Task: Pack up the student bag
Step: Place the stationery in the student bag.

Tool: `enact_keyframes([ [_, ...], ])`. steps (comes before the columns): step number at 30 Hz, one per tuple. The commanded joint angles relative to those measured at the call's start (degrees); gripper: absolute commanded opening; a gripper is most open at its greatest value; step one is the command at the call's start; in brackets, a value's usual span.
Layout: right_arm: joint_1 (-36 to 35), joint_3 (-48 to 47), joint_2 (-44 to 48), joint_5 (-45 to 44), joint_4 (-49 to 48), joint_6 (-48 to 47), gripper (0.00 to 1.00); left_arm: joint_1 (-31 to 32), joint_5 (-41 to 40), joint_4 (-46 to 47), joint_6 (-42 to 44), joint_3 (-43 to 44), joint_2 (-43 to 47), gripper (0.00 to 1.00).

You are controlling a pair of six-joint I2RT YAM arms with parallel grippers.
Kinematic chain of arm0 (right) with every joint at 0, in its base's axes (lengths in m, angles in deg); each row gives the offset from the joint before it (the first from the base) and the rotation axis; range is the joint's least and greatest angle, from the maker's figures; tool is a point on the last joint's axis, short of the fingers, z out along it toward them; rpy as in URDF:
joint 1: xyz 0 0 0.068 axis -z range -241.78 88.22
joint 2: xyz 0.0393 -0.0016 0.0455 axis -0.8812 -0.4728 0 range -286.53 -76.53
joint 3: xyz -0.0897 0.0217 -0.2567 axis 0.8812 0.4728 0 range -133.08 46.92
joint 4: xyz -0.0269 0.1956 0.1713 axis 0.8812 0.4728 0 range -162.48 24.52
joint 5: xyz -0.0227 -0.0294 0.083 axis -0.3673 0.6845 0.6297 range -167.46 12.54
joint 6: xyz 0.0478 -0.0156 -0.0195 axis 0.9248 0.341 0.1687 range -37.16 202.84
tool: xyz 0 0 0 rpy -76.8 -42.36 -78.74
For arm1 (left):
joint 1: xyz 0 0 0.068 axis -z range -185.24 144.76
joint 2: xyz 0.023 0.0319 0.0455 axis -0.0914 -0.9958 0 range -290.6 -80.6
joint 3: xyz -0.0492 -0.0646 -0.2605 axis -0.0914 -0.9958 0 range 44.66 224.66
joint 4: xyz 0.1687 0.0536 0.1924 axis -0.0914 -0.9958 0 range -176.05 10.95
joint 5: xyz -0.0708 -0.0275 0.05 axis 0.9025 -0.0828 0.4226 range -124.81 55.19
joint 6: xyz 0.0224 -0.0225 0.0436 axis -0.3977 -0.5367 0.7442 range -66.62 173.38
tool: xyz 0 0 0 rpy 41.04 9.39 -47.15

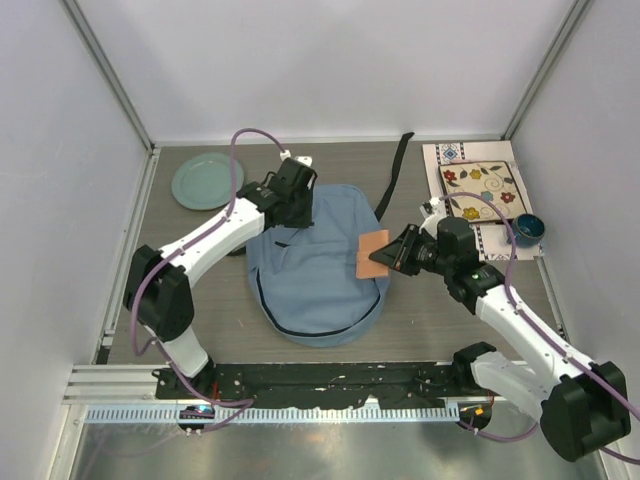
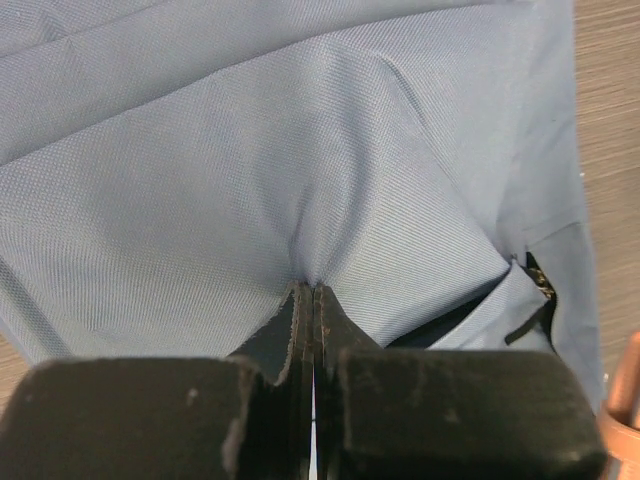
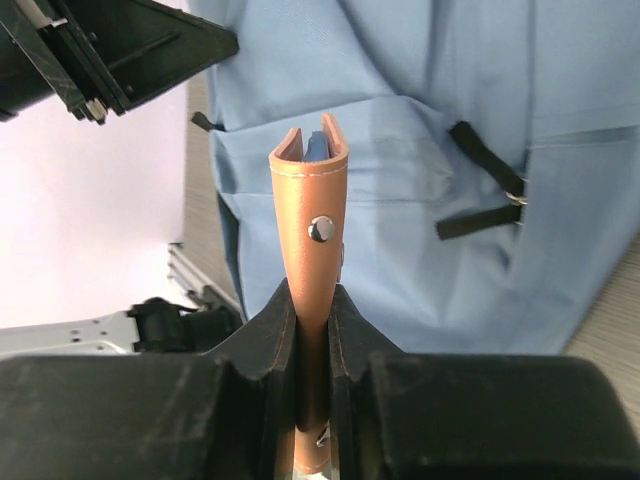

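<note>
The student bag (image 1: pixel 315 275), a large light blue-grey fabric backpack, lies flat in the middle of the table. My left gripper (image 1: pixel 300 222) is at its far edge, shut on a pinch of its fabric (image 2: pixel 300 150), which puckers at the fingertips (image 2: pixel 315 290). My right gripper (image 1: pixel 388 255) is over the bag's right side, shut on a tan leather case (image 1: pixel 372 254). In the right wrist view the case (image 3: pixel 310 200) sticks out ahead of the fingers, with a metal snap showing and the bag (image 3: pixel 450 120) behind it.
A pale green plate (image 1: pixel 207 181) lies at the far left. A flower-patterned book (image 1: pixel 480 190) and a dark blue cup (image 1: pixel 528 230) sit at the far right. The bag's black strap (image 1: pixel 398 165) trails toward the back wall. White walls enclose the table.
</note>
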Motion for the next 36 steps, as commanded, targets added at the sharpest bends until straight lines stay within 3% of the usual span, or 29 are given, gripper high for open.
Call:
enact_keyframes([
  [1,0.14,1.05,-2.9,7.27,-16.09,8.52,0.01,-0.85,4.6,4.01,-3.45,0.87,4.3,0.0],
  [6,-1.26,2.81,-6.85,8.69,-28.05,16.34,0.01,-1.9,6.36,5.16,-5.3,0.08,4.92,0.0],
  [14,-6.88,1.59,-17.56,6.06,-40.53,21.02,0.01,-3.22,10.58,8.66,-8.29,-2.12,6.85,0.0],
  [21,-7.76,-0.97,-25.57,7.2,-45.28,23.38,0.01,-4.19,12.87,11.13,-10.13,-4.49,8.52,0.0],
  [26,-12.15,1.84,-26.11,4.21,-43.0,22.16,0.01,-5.15,13.48,13.06,-12.07,-6.34,9.58,0.0],
  [31,-15.58,6.68,-29.36,3.86,-49.31,25.05,0.01,-5.68,13.57,14.21,-13.74,-7.31,10.1,0.0],
  [36,-16.2,9.67,-30.15,0.7,-48.89,23.75,0.01,-5.95,14.19,14.91,-14.62,-8.62,10.98,0.0],
])
